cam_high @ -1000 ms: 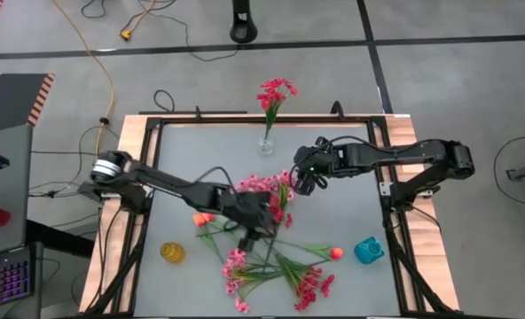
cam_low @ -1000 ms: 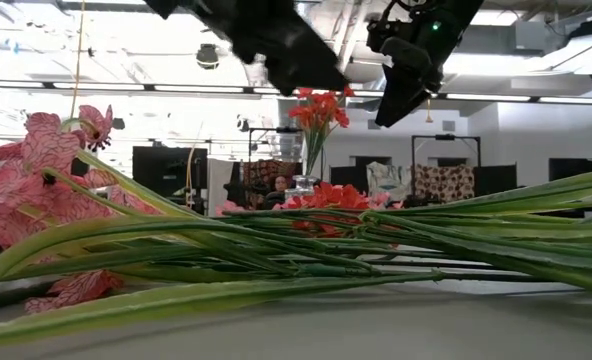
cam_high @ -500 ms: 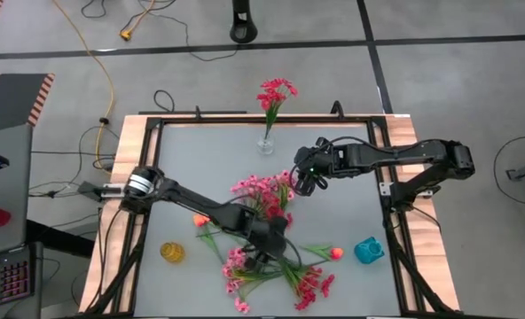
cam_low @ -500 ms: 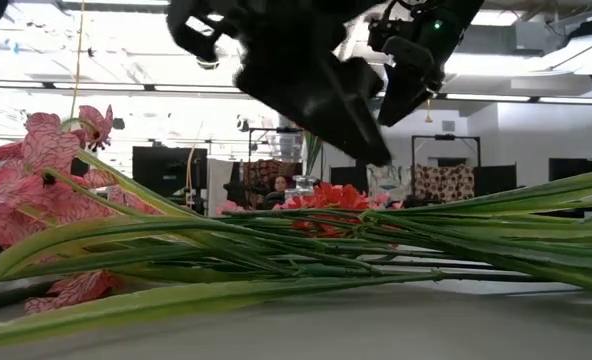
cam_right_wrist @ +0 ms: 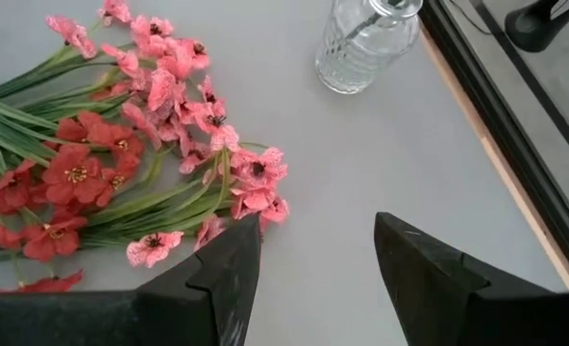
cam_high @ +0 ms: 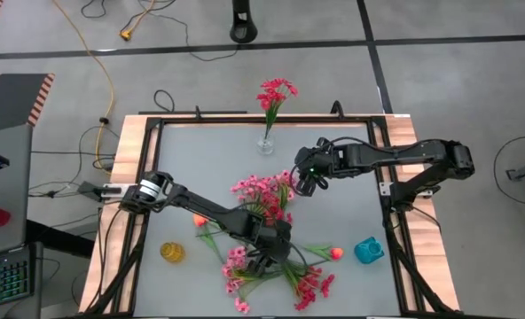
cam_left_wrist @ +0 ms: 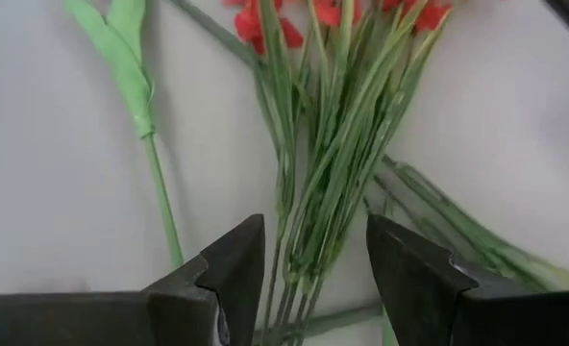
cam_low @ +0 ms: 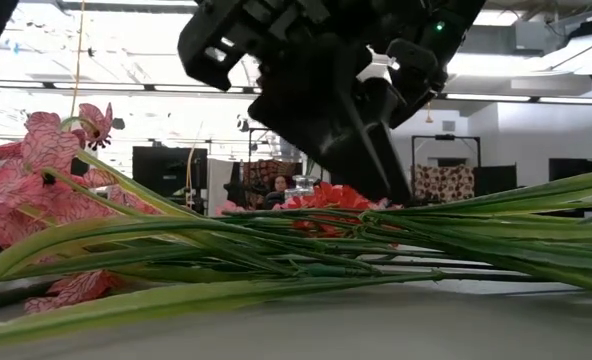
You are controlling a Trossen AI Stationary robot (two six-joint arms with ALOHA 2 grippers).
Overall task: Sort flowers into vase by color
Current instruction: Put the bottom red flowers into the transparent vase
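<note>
From above, one red spray stood in the glass vase (cam_high: 266, 142); the other flowers (cam_high: 271, 257) lay spread over the middle and front of the grey table (cam_high: 351, 213), so most sorting remained. At table height, a workshop showed dimly beyond the vase. Wrist views: left gripper (cam_left_wrist: 313, 264) wide over stems, right gripper (cam_right_wrist: 315, 258) wide, empty, beside the vase.

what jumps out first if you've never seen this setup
A tangle of pink and red artificial flowers on long green stems sprawls across the middle of the grey table. The left tool hangs open over a bundle of stems there. Near the far edge, a clear glass vase already holds red blooms.
</note>
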